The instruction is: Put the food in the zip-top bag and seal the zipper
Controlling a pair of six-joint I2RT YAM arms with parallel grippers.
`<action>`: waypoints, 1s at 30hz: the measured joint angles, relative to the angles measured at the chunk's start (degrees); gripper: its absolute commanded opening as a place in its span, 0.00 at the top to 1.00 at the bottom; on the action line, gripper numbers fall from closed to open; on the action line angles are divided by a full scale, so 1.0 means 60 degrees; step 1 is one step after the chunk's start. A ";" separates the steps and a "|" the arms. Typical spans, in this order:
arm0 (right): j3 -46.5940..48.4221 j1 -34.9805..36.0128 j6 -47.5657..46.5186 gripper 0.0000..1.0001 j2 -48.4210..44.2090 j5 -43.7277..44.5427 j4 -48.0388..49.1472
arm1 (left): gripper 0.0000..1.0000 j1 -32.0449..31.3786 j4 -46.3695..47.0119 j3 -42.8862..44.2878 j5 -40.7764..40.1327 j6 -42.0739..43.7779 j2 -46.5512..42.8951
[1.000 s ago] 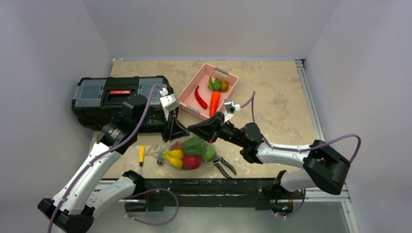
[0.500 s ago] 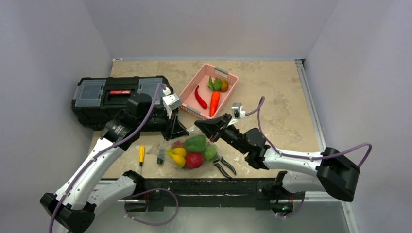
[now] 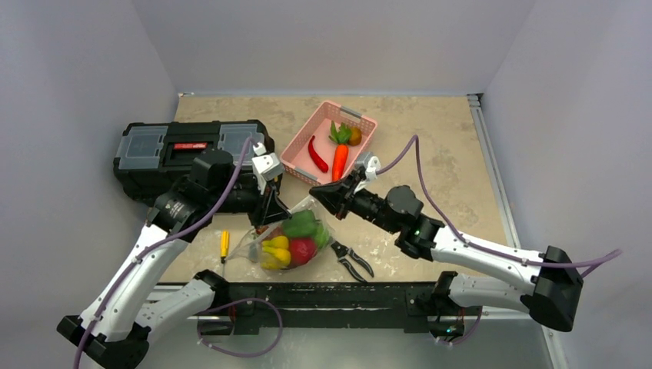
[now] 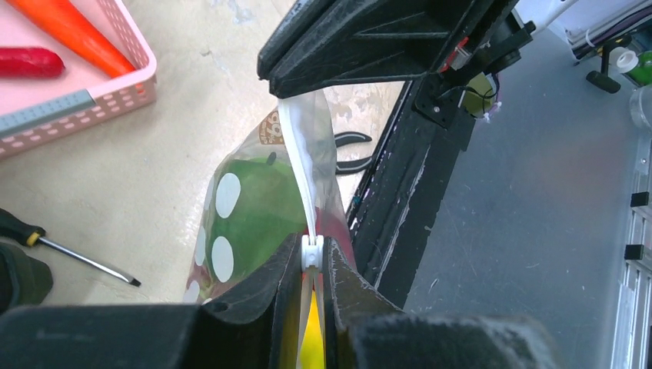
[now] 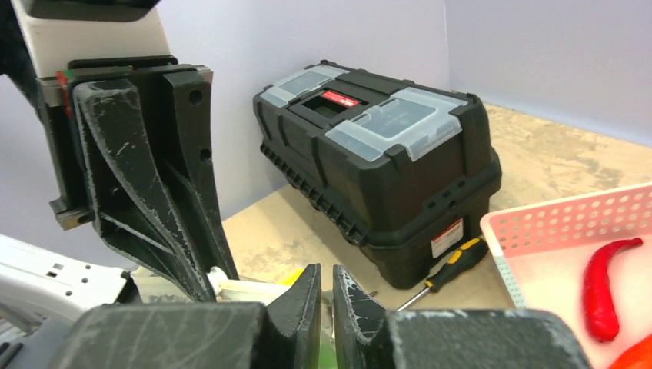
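Reader: Desk (image 3: 430, 154) first. Where on it is the zip-top bag (image 3: 286, 231)?

Describer: Close to the near edge of the desk, roughly midway across. The clear, crinkly bag is lifted by its top rim. Its belly sags toward the surface, and I cannot tell whether it touches.

Reader: Is the food (image 3: 296, 240) in it?

Describer: Yes, inside the plastic: a green pepper (image 3: 301, 225) on top, with a red round fruit (image 3: 302, 250) and a yellow banana (image 3: 274, 247) lower down.

Reader: Which way does the zipper (image 4: 297, 154) run?

Describer: It is a thin white strip pulled taut in one straight line from hand to hand. Seen from above, its long axis runs left to right, with the right end a little farther from the near edge.

Reader: And the hands?

Describer: The left hand (image 4: 311, 260) is pinched almost closed on the slider partway along the strip, one finger on each face. The right hand (image 5: 327, 284) is slightly open at the right end. Neither is nearer, since both touch the strip. From the left hand it leads straight away toward the right hand. As I judge it, sealing means sliding one pinch along that line while the other hand anchors its end. Whether the stretch between them is already pressed together is too fine to tell.
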 measured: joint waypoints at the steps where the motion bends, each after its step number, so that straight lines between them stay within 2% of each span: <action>1: 0.0350 -0.0047 -0.0193 0.66 0.0000 -0.0055 -0.0535 | 1.00 0.0000 -0.0047 0.0168 0.0015 0.0080 0.0066; 2: 0.0685 -0.0120 -0.0390 0.54 -0.0011 -0.0142 -0.1042 | 1.00 0.0000 -0.0109 0.0335 0.0036 0.0164 0.0146; 5: 0.1610 -0.0441 -0.0958 0.39 -0.0029 -0.0645 -0.2579 | 1.00 0.0000 -0.0280 0.0739 0.0157 0.0390 0.0404; 6: 0.1843 -0.0525 -0.1075 0.35 -0.0004 -0.0834 -0.2958 | 1.00 0.0000 -0.0313 0.0812 0.0222 0.0448 0.0477; 9: 0.2612 -0.1086 -0.1399 0.30 0.0178 -0.2058 -0.4065 | 1.00 0.0000 -0.0412 0.0827 0.0397 0.0597 0.0565; 14: 0.3016 -0.2608 -0.1217 0.32 0.0874 -0.5093 -0.4186 | 1.00 0.0000 -0.0386 0.0794 0.0623 0.0641 0.0525; 20: 0.3402 -0.2809 -0.0889 0.32 0.2466 -0.8011 -0.4102 | 1.00 0.0000 -0.0386 0.0743 0.0805 0.0572 0.0444; 25: 0.3260 -0.2794 0.0106 0.32 0.2648 -0.8972 -0.3089 | 1.00 0.0000 -0.0375 0.0743 0.0922 0.0568 0.0437; 30: 0.3217 -0.2794 0.0827 0.31 0.2608 -0.9231 -0.2368 | 1.00 0.0000 -0.0324 0.0714 0.0965 0.0568 0.0470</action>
